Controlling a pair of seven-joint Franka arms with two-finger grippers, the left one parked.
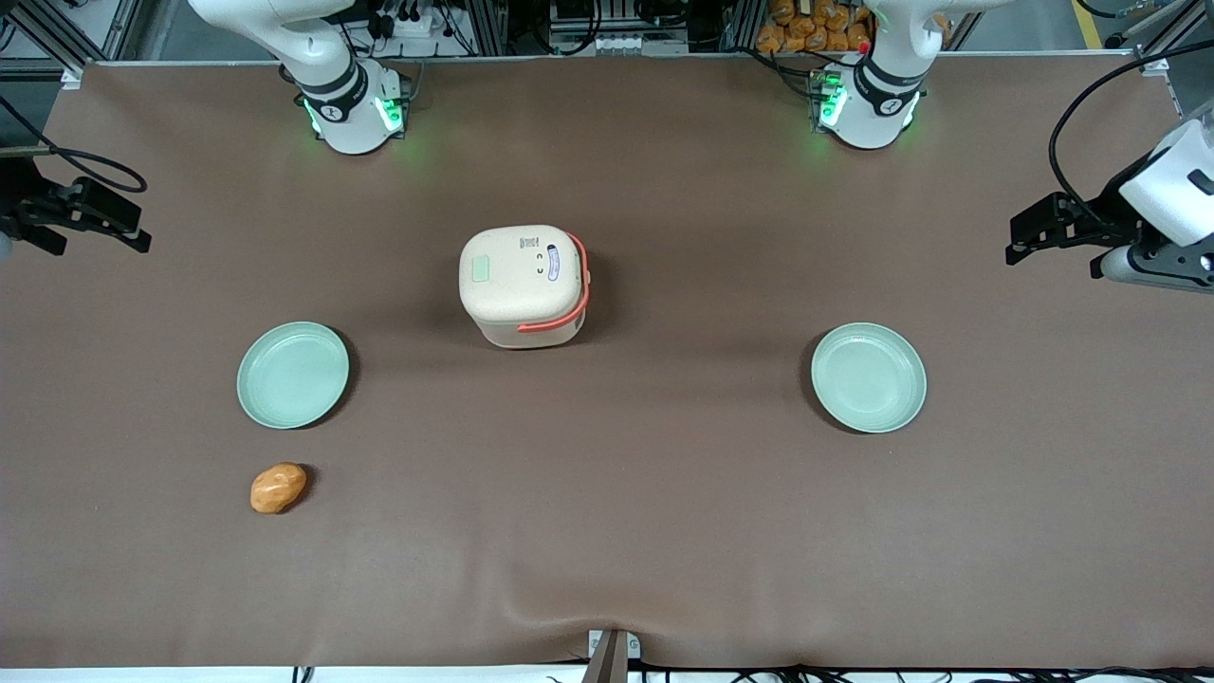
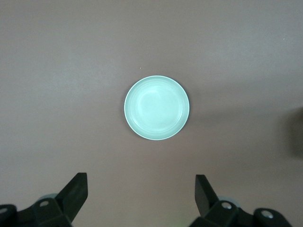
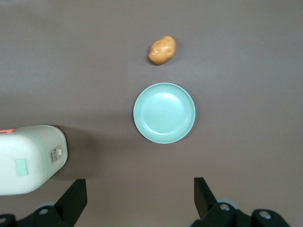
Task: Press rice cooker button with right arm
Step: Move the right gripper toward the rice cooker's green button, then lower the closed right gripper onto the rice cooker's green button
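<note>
Both pale green plates [image 1: 293, 375] [image 1: 869, 377] lie bare, the lidded beige rice cooker [image 1: 524, 286] shows its green button [image 1: 480, 269], and the gripper [image 3: 140, 198] hovers open above the table.

Matte brown table covering [image 1: 664, 531] spread edge to edge, softly lit, rippled at 6 o'clock. Along 12 o'clock, grey aluminium frame rails [image 1: 488, 27] and tangled black cables [image 1: 417, 21]; toward 1 o'clock, heaped orange-brown lumps [image 1: 806, 28].

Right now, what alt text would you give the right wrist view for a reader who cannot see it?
The open gripper hangs high above the brown table, over a pale green plate, touching nothing. A potato lies by the plate, and the rice cooker, its green button unpressed, stands apart.
</note>
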